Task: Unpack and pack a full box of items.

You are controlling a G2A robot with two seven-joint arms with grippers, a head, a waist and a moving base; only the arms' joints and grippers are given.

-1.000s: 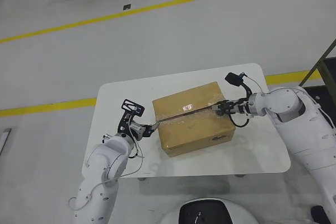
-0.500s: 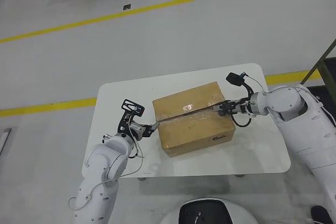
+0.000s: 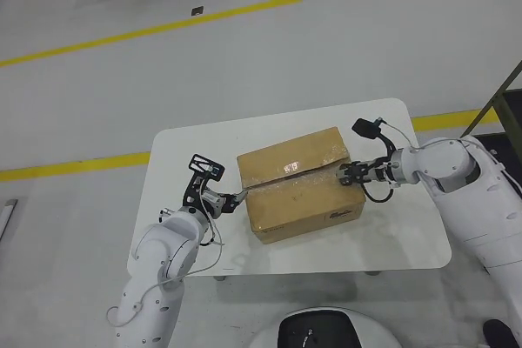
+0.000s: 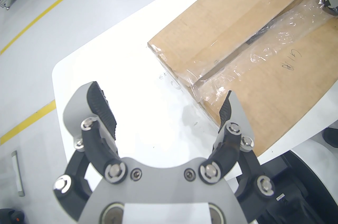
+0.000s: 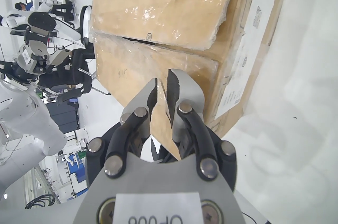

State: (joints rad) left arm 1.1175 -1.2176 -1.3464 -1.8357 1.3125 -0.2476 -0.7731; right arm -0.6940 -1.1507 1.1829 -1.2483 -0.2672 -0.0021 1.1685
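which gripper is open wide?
The left gripper, fingers spread wide at one end of the cardboard box; the right gripper, at the other end, is nearly shut.

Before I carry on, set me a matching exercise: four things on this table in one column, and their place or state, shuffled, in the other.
Things
1. left gripper
2. right gripper
3. box
4. label

Place or state
A. white, on the box's end face
B. open, beside the box's unlabelled end
C. at the box's top edge, at the labelled end
D. flaps down, with a narrow gap along the seam

Pairs: 1-B, 2-C, 3-D, 4-A
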